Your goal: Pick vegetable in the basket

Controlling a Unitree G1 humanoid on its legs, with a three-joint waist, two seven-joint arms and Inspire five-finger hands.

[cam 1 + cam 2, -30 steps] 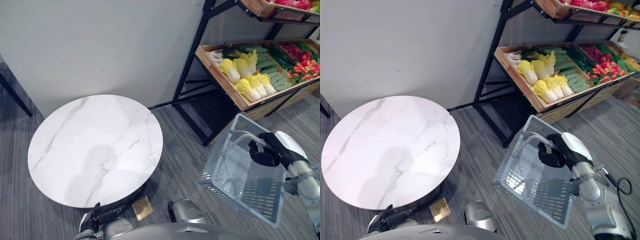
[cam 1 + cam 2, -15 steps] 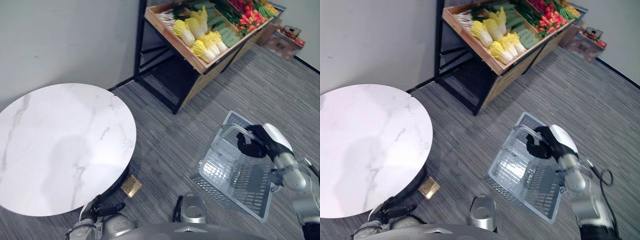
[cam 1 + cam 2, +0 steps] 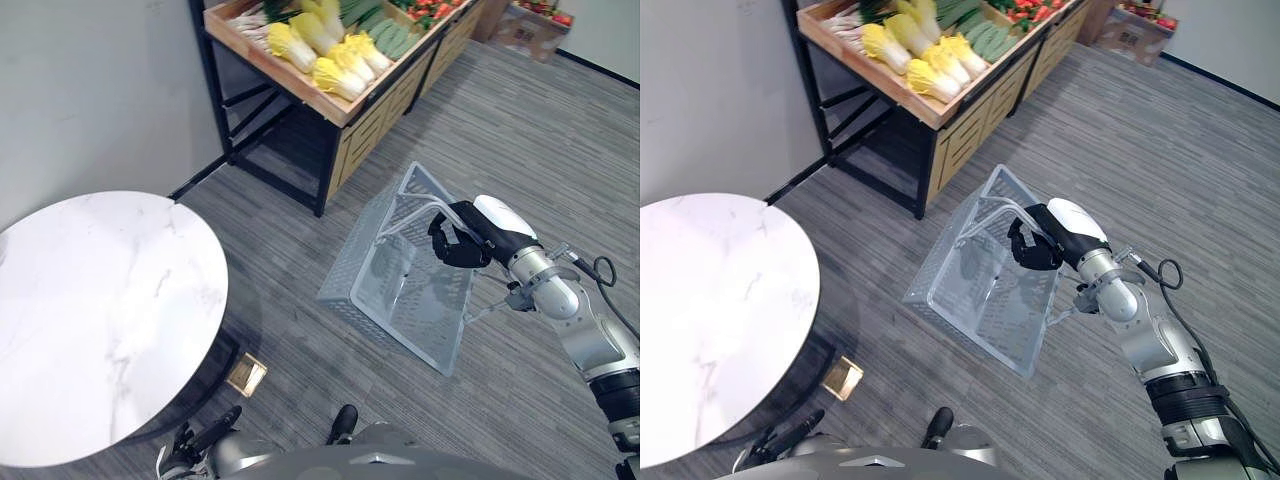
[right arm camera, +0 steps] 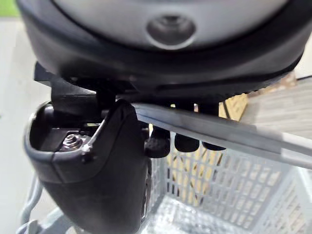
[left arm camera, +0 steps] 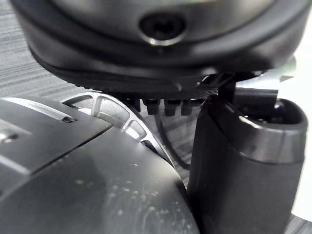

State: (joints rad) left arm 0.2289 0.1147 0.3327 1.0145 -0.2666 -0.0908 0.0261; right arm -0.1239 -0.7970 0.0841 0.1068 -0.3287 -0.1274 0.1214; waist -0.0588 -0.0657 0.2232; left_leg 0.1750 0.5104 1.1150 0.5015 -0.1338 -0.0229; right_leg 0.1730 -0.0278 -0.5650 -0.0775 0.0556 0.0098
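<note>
- Several cabbages (image 3: 335, 65) lie in a wooden crate (image 3: 270, 65) well beyond the basket (image 3: 350, 275); none is in the basket
- Right hand (image 3: 458, 240) is clenched round the basket's handle (image 3: 410, 218), and the basket hangs tilted from it
- Left hand (image 3: 200, 445) sits low, well to the left of the basket, fingers relaxed and holding nothing
- Table (image 3: 90, 310) stands left of the basket
- Risk: with one grip on a tilted basket, a cabbage dropped in may swing it, roll out or work the handle loose; the basket's far rim could also knock the crate on approach
- No brand, label or writing can be read
</note>
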